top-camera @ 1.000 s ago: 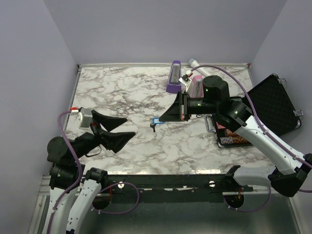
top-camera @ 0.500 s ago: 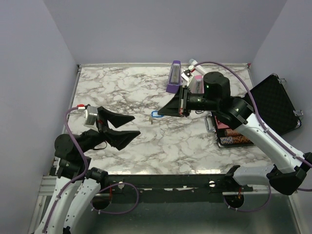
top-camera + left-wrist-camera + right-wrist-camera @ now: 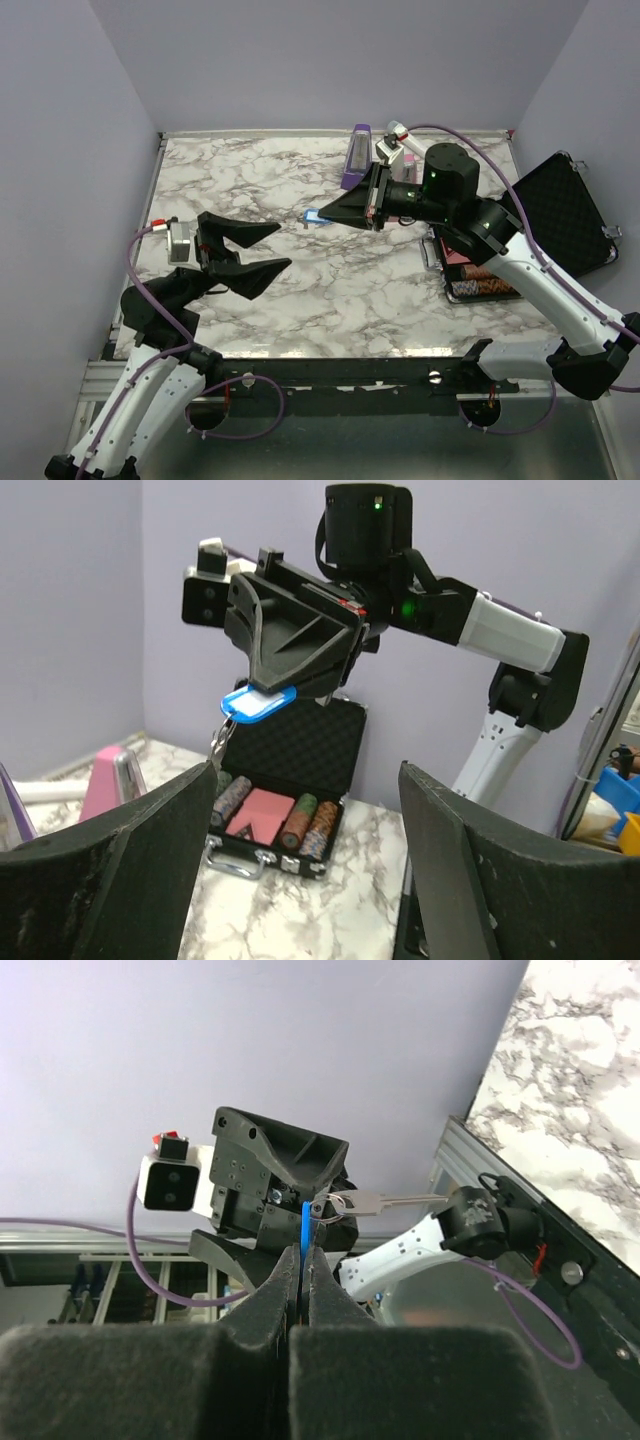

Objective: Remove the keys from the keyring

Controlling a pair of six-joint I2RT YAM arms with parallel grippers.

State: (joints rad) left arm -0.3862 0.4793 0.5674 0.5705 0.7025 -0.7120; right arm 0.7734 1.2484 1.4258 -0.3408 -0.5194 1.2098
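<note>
My right gripper (image 3: 325, 215) is shut on the blue oval head of the keys (image 3: 312, 216) and holds them in the air above the middle of the marble table. In the right wrist view the blue piece (image 3: 304, 1222) sticks up from between my shut fingers (image 3: 302, 1255), with a small ring (image 3: 325, 1208) and a pale silver key (image 3: 375, 1201) hanging off it. In the left wrist view the blue piece (image 3: 258, 702) shows at the right gripper's tip, metal dangling below. My left gripper (image 3: 283, 247) is open and empty, facing the keys from the left with a gap between.
A black case (image 3: 470, 280) with poker chips lies open at the right, its lid (image 3: 560, 215) beyond the table edge. A purple metronome (image 3: 357, 158) and a white tube (image 3: 397, 128) stand at the back. The case (image 3: 280, 820) and a pink metronome (image 3: 105, 780) show in the left wrist view.
My right gripper has carried the keys up and toward the back left. My left arm has risen and its open gripper has moved right, closer to the keys.
</note>
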